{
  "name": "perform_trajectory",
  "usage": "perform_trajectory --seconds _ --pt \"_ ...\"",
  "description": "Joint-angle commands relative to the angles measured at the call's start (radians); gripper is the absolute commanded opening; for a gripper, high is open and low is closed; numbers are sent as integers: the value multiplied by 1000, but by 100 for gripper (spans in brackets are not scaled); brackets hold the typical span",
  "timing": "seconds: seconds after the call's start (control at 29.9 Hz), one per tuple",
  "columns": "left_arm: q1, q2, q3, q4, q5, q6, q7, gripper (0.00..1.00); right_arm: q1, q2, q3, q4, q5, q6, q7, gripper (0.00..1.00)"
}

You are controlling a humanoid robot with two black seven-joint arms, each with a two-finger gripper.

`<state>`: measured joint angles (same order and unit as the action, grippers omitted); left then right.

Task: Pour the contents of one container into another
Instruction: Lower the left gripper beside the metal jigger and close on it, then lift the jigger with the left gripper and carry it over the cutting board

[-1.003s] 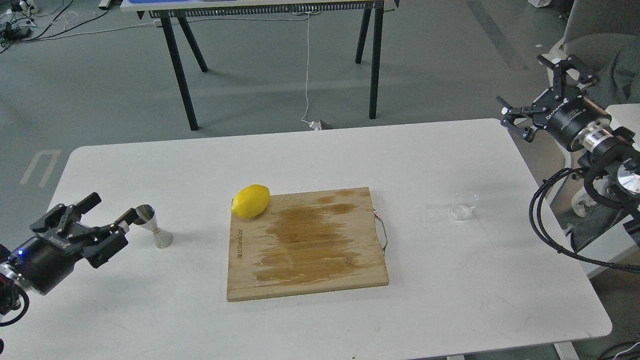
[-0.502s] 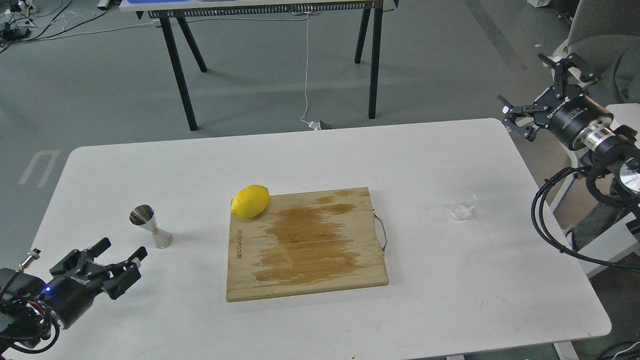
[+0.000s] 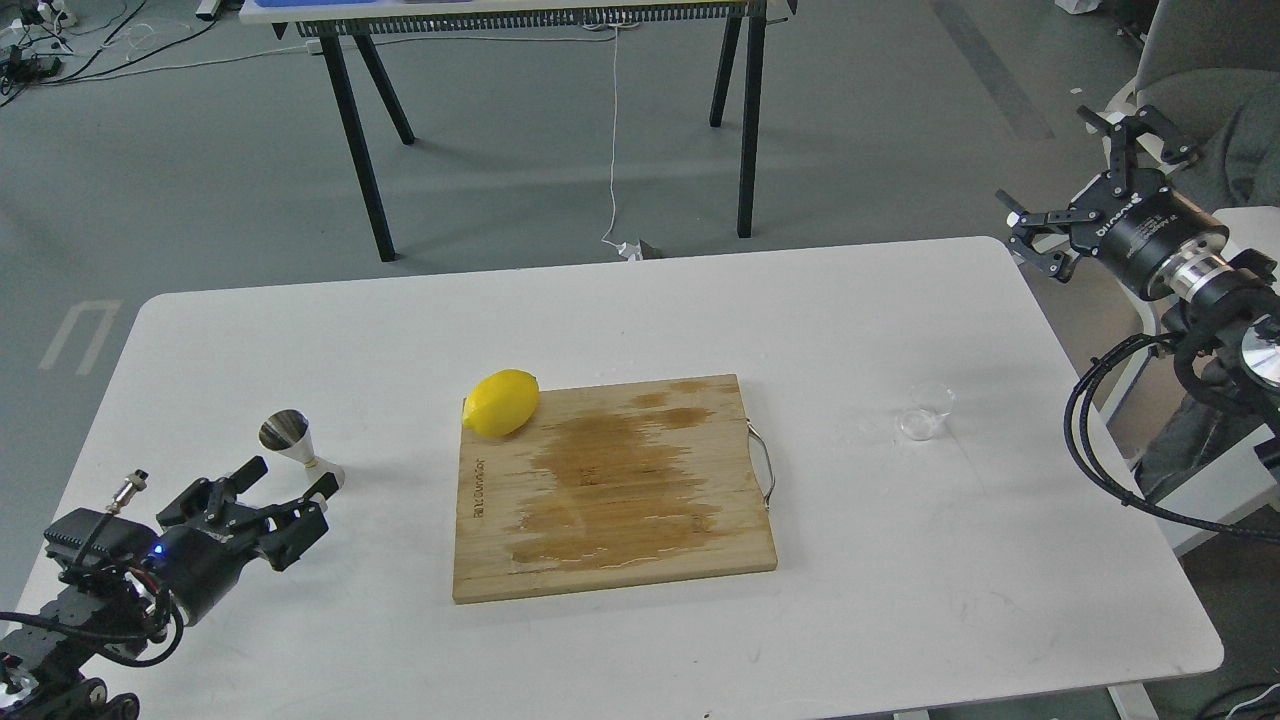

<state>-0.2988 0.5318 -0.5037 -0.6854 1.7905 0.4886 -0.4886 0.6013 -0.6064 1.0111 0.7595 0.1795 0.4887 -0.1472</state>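
Note:
The steel jigger (image 3: 297,448) stands upright on the white table (image 3: 640,320) at the left. My left gripper (image 3: 290,484) is open just below and in front of it, fingers pointing toward its base, holding nothing. The clear glass cup (image 3: 926,411) sits on the table at the right, beyond the cutting board's handle. My right gripper (image 3: 1065,190) is open and empty, raised past the table's far right corner, well away from the cup.
A wooden cutting board (image 3: 612,490) with wet stains lies mid-table, a metal handle (image 3: 763,472) on its right edge. A yellow lemon (image 3: 503,402) rests on its far left corner. Behind the table stands a black-legged bench (image 3: 540,110).
My left gripper dropped from beside the jigger's cup toward the table's near left, then came back right toward the jigger's base. The right arm barely shifted. Jigger and cup stayed put.

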Motion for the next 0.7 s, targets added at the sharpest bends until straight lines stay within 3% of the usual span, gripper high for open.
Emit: perform_trajectory --seconds 0.0,0.23,0.4,0.53,0.67 --pt "-31 -36 2 50 1 0 0 97 -1 -1 1 1 0 0 0 98" --pt "-74 -90 2 102 0 0 0 95 -6 -1 1 3 0 0 0 98" --pt "-115 -148 2 205 1 0 0 83 -9 -1 3 9 0 0 0 98" --pt "-138 -188 16 297 3 0 0 64 -9 -3 4 11 0 0 0 98" --pt "-152 -200 34 340 -8 0 0 35 -9 -10 4 17 0 0 0 98"
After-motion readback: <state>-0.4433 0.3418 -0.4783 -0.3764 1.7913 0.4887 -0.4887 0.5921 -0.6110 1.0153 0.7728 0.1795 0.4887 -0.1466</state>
